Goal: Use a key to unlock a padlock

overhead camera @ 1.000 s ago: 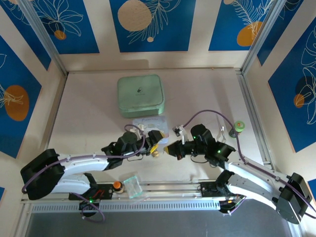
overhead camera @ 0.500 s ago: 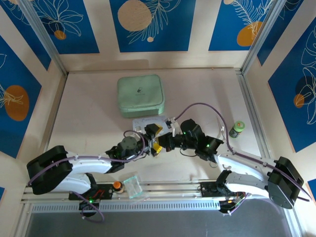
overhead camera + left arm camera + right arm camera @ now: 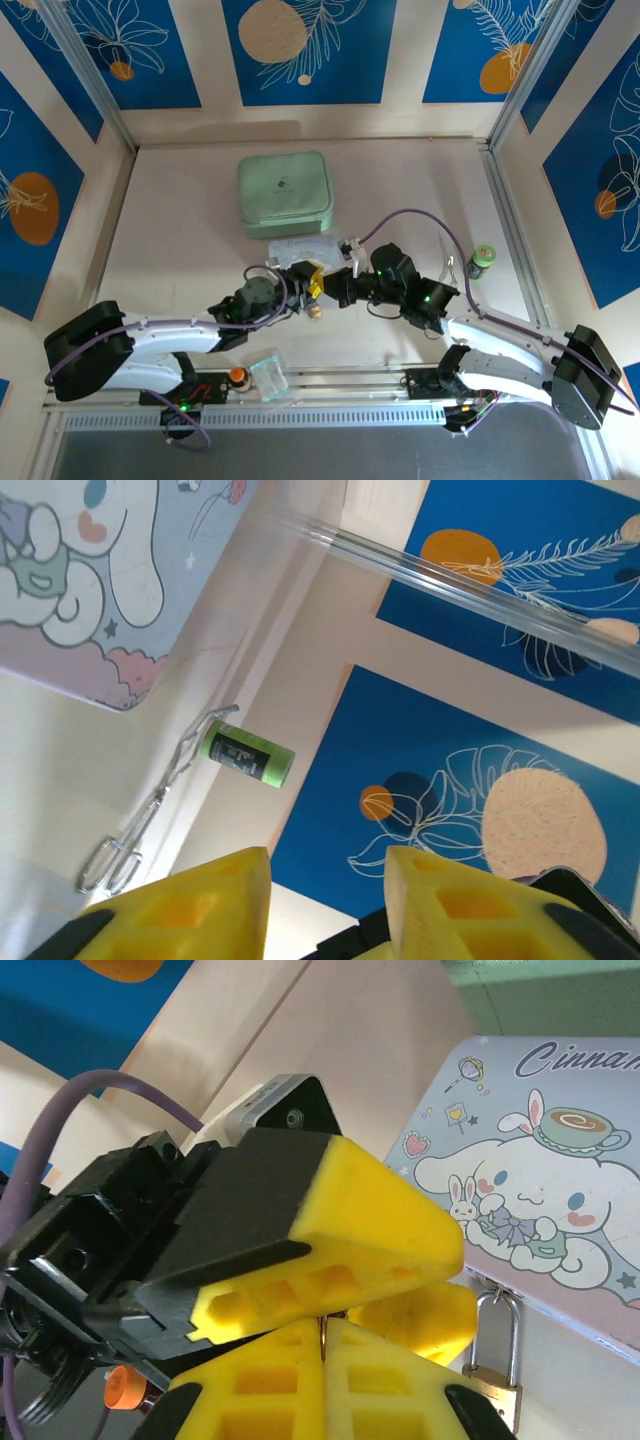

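The padlock [image 3: 490,1388] lies on the desk just beside the cartoon tin's [image 3: 560,1210] near edge, shackle closed, so it appears not yet unlocked. The right gripper [image 3: 322,1348] pinches a thin sliver, seemingly the key [image 3: 322,1330]. The left gripper [image 3: 325,880] gapes empty. Insertion and turning remain.

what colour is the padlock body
Brass-gold, with a thin silver shackle. The padlock shows best in the right wrist view, beside the cartoon tin.

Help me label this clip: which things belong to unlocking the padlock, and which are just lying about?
Job:
padlock
key, pinched in the right gripper

Lying about:
cartoon tin
green case
green bottle
tongs
clear cup
orange-capped item
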